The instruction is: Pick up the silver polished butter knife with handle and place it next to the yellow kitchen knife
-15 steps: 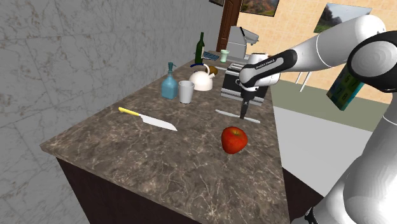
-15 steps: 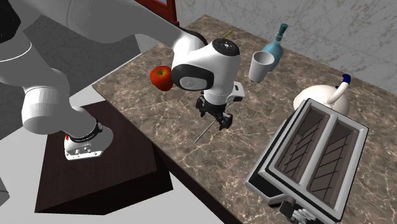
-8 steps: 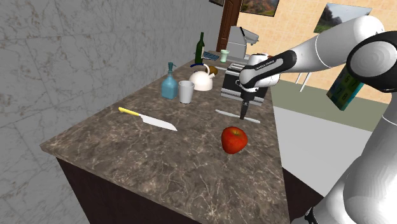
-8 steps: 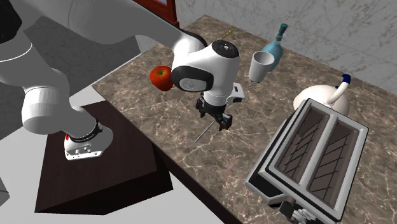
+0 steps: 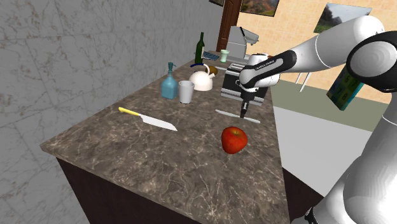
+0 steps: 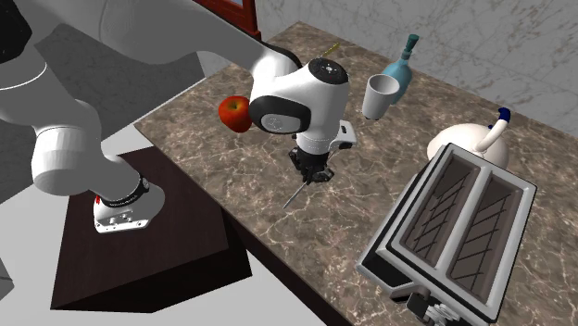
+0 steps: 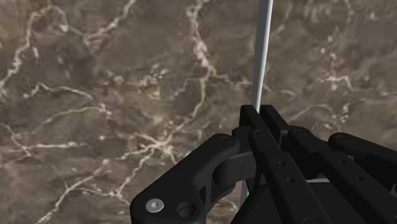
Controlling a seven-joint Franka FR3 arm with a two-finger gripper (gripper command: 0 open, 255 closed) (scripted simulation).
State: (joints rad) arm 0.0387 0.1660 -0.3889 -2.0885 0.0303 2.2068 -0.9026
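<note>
The silver butter knife [image 5: 226, 113] lies flat on the brown marble counter [image 5: 127, 146], just in front of the toaster. My black gripper [image 5: 242, 115] points straight down onto its middle, with the fingers shut on the thin blade. In the wrist view the silver knife [image 7: 262, 51] runs out from between the closed fingertips of the gripper [image 7: 261, 116]. From the second exterior view, the knife's end [image 6: 295, 196] sticks out below the gripper [image 6: 312, 176]. The kitchen knife [image 5: 147, 119], with a yellow handle and pale blade, lies apart toward the shoulder view's left.
A red apple [image 5: 234, 139] sits on the counter near the butter knife. A toaster [image 5: 238, 86] stands right behind the gripper. To the left of it in the shoulder view are a white kettle [image 5: 202, 79], a white cup [image 5: 186, 91], a blue bottle [image 5: 169, 83] and a green bottle [image 5: 200, 48].
The fingers stood apart over the butter knife before; now they have closed on it. The arm and the knife have stayed in place.
</note>
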